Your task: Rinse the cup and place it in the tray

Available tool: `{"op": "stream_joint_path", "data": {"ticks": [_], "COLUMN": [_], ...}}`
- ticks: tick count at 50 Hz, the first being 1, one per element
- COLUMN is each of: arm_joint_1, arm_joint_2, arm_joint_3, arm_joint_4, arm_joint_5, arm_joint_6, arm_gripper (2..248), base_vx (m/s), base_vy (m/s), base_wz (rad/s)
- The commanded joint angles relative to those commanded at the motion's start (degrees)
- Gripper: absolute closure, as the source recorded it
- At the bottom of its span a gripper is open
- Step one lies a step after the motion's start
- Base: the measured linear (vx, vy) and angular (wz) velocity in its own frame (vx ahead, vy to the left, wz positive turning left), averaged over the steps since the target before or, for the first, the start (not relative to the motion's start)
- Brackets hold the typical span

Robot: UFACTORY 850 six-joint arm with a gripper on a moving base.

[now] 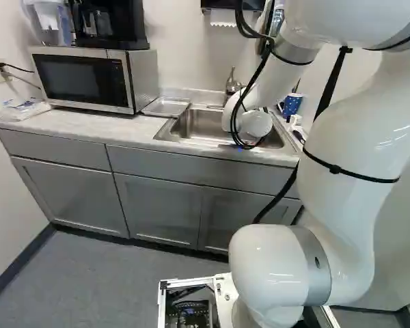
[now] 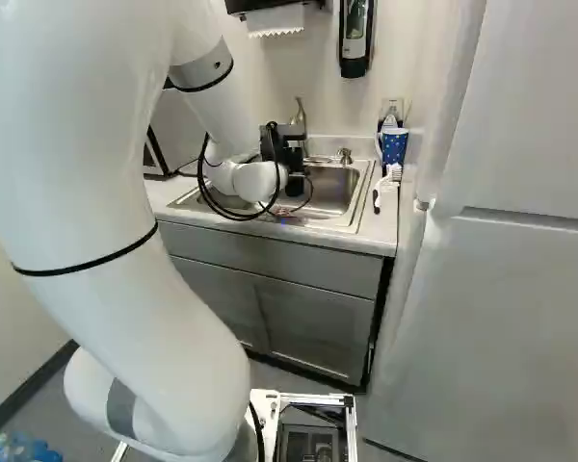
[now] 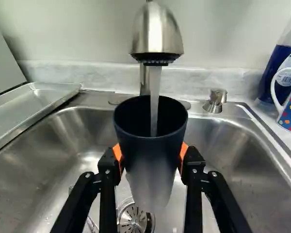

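A dark cup (image 3: 150, 160), pinched from two sides between the orange pads (image 3: 183, 154) of the gripper (image 2: 291, 154), is held over the metal sink (image 3: 247, 170) under a running faucet (image 3: 156, 31). Its open mouth faces up into the stream of water (image 3: 155, 97), its long axis close to upright, its narrower base pointing down. A shallow tray (image 3: 29, 109) lies beside the basin.

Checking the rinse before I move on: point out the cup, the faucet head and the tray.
Cup (image 3: 151, 158), wrist view: front of its outer wall.
Faucet head (image 3: 156, 33), wrist view: its metal shell.
Tray (image 3: 31, 108), wrist view: its flat inside.
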Motion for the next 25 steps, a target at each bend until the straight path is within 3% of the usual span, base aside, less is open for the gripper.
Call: {"op": "stream_joint_path", "data": {"ticks": [25], "arm_joint_1": [0.0], "arm_joint_2": [0.0], "arm_joint_3": [0.0], "arm_joint_4": [0.0], "arm_joint_5": [0.0], "arm_joint_6": [0.0], "arm_gripper": [125], "base_vx": [0.0], "base_vy": [0.0], "base_wz": [0.0]}}
